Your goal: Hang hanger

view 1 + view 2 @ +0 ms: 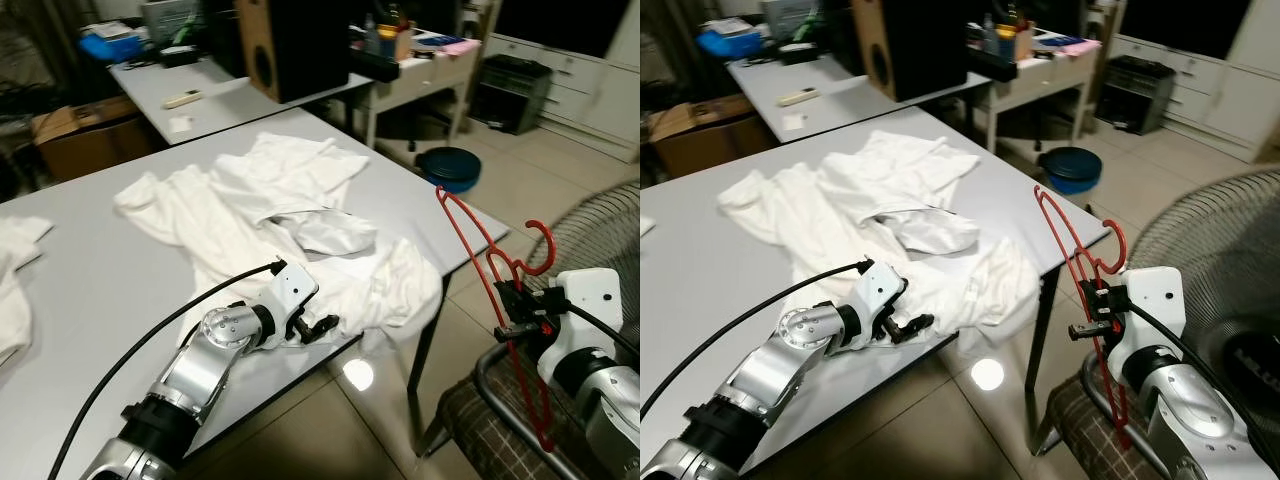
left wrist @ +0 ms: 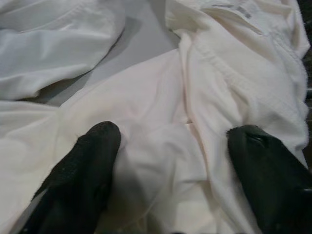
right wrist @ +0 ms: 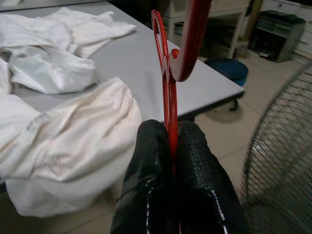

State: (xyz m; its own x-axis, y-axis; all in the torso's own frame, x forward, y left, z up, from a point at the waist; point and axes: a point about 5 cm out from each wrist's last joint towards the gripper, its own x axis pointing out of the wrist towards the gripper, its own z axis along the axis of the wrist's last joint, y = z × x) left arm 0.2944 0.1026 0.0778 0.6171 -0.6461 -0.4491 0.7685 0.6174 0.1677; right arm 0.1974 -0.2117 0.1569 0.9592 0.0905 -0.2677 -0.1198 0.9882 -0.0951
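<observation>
Right gripper point(image 1: 513, 308) is pinching the red hanger point(image 1: 478, 255) off the tabletop point(image 1: 90, 290) edge; its wrist view is showing fingers point(image 3: 151, 161) clamped. Left gripper point(image 2: 170, 161) is hovering spread over the shirt point(image 1: 290, 225).

A thin red plastic hanger point(image 1: 497, 290) stands roughly upright, hook on the right; it is held off the counter's point(image 1: 90, 290) corner.
</observation>
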